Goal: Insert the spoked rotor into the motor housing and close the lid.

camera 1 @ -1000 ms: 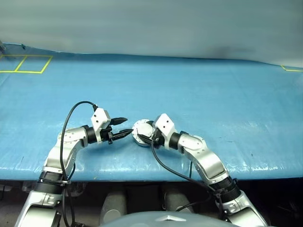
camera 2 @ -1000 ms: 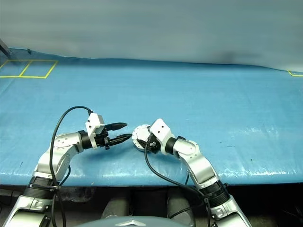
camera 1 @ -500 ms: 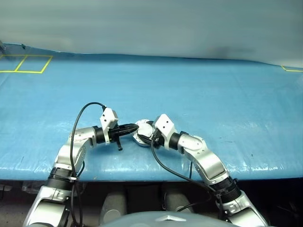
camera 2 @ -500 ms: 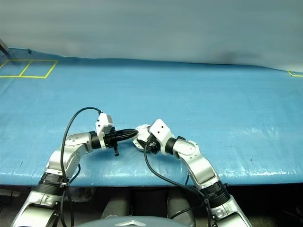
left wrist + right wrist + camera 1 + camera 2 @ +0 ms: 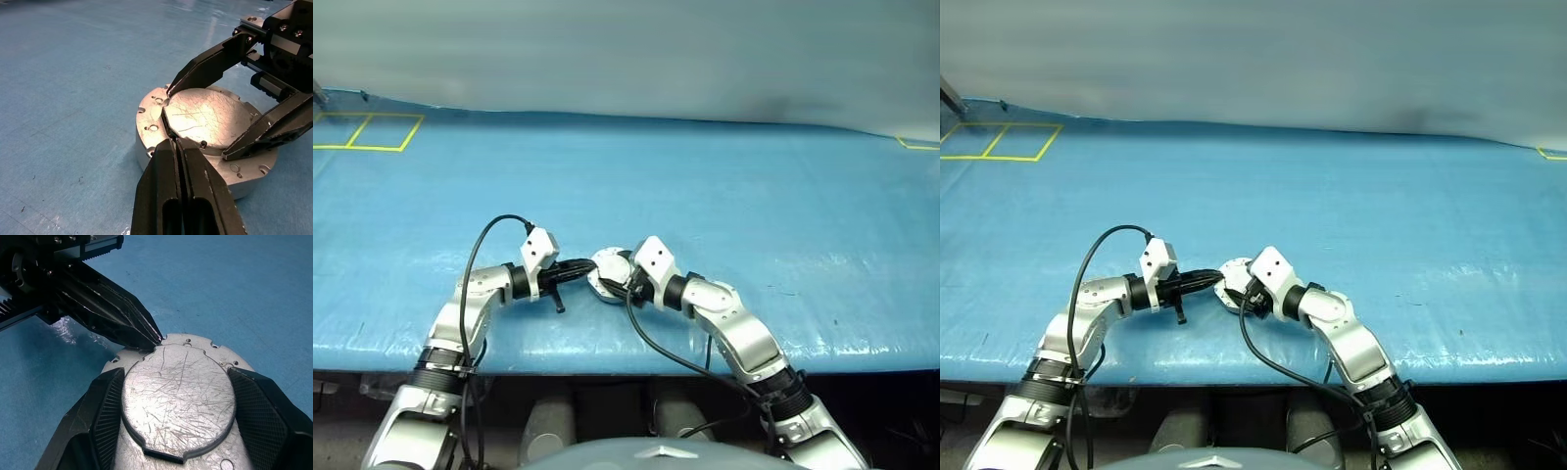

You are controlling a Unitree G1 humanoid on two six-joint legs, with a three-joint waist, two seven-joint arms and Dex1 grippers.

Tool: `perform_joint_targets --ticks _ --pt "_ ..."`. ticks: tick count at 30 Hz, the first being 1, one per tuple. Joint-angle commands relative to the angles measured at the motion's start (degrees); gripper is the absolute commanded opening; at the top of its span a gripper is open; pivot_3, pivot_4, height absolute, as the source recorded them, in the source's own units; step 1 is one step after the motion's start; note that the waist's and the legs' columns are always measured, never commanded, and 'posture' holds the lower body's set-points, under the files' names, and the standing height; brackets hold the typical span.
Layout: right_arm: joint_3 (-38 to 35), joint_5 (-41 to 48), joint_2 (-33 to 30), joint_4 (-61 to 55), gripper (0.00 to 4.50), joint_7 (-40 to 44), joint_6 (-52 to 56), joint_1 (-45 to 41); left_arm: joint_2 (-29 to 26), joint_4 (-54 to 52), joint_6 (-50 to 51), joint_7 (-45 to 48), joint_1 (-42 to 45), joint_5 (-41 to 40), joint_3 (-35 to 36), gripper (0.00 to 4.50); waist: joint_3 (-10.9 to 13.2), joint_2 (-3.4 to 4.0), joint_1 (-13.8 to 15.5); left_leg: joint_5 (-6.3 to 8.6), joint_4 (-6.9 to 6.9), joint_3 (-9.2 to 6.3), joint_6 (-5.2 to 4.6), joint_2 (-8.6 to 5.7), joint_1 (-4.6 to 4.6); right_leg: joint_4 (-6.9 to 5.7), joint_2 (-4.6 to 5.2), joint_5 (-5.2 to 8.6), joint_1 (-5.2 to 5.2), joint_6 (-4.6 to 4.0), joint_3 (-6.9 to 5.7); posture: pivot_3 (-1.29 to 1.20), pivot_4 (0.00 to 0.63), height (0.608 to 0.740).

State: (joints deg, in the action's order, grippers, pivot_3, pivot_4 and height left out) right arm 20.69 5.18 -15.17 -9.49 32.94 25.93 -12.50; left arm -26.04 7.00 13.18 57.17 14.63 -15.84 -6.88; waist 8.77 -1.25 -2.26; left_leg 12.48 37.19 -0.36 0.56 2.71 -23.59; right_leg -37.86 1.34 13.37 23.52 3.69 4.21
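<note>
The motor housing, a short round silver cup with a flange of screw holes, rests on the blue table near the front edge. On top of it lies the lid, a scratched silver disc with a notched edge. My right gripper straddles the lid, one finger pressed against each side. My left gripper is shut with nothing held, and its tips touch the lid's rim at a notch. The spoked rotor is hidden.
The blue table cover stretches wide behind and to both sides of the housing. Yellow tape squares mark the far left corner, and a bit of yellow tape marks the far right. The table's front edge runs just below my arms.
My left gripper has shut and moved right, from a short gap away, until its tips meet the lid's edge. The right gripper and the housing have not moved.
</note>
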Motion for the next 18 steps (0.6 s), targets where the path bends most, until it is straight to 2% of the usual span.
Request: perform_joint_targets --ticks 1,2,6,10,18 --pt "-0.95 0.34 0.01 1.20 3.01 -0.56 2.45 0.90 0.53 0.04 -0.89 0.56 0.04 0.69 -1.43 0.09 0.00 0.00 0.04 0.00 0.00 0.00 0.00 0.00 0.00 0.00 0.00 0.00 0.00 0.00 0.00 0.00 0.150 0.740" --pt "-1.17 1.17 -0.03 0.72 3.01 0.16 2.77 1.02 0.49 0.15 -0.99 0.54 0.09 0.81 -1.46 0.09 0.00 0.00 0.07 0.00 0.00 0.00 0.00 0.00 0.00 0.00 0.00 0.00 0.00 0.00 0.00 0.00 0.150 0.740" --pt "-1.57 2.68 -0.17 -1.07 4.40 1.46 2.93 1.38 0.33 0.29 -1.33 0.45 0.11 0.93 -1.64 0.00 0.00 0.00 0.17 0.00 -0.02 0.00 0.00 -0.01 -0.07 0.06 0.01 0.00 0.03 0.00 -0.01 0.00 0.150 0.740" --pt "-4.12 5.17 1.00 -5.27 4.46 0.60 2.27 2.21 0.31 0.29 -1.68 0.38 0.02 1.12 -1.72 0.00 0.00 0.00 0.26 0.00 -0.06 0.00 0.00 -0.04 -0.12 0.09 0.04 0.01 0.07 0.00 -0.02 0.00 0.150 0.740" --pt "-18.40 16.97 6.45 -12.21 4.46 -6.64 8.66 3.40 0.27 0.16 -2.18 0.19 -0.27 1.33 -1.71 0.00 0.06 0.04 0.27 0.00 -0.08 -0.02 0.00 -0.05 -0.21 0.10 0.04 0.01 0.14 0.01 -0.03 0.00 0.150 0.740"
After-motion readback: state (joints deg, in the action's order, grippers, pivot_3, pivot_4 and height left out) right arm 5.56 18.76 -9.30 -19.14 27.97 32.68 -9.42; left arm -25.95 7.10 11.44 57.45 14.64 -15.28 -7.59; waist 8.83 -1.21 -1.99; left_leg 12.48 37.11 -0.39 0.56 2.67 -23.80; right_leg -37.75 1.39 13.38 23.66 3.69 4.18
